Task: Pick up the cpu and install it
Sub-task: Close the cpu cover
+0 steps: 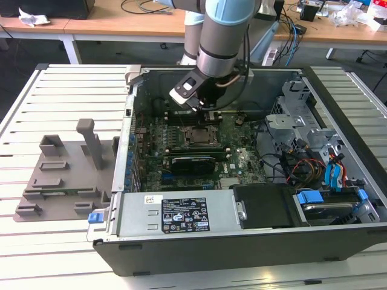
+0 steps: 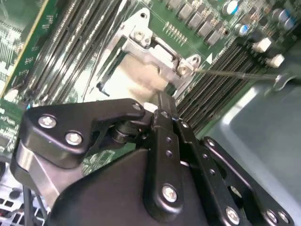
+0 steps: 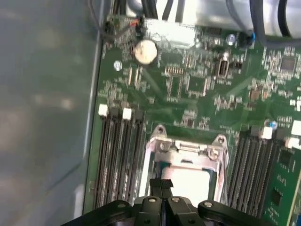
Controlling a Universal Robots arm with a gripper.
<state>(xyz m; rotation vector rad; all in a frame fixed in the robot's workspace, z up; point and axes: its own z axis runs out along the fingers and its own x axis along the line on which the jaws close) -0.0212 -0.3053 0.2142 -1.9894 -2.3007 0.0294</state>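
Your hand [image 3: 162,183], fingers pressed together, hovers at the edge of the cpu [image 3: 193,183], which lies inside the socket frame [image 3: 186,147], seemingly flat. Keep any push light and square.

The gripper [image 3: 162,186] is matt black, and its links carry bright steel screws [image 2: 169,193]. The cpu [image 3: 188,181] has a smooth, dull silver-white metal top. The socket frame [image 3: 186,148] around it is bare, shiny metal. The circuit board [image 3: 188,89] is glossy green and bears a polished metal coin battery [image 3: 144,51]. The computer case [image 3: 42,94] is smooth grey sheet metal. The table [image 1: 66,90] is white, ribbed and looks painted. The fixture [image 1: 60,175] looks like matt grey plastic. The desk [image 1: 139,21] is pale wood.
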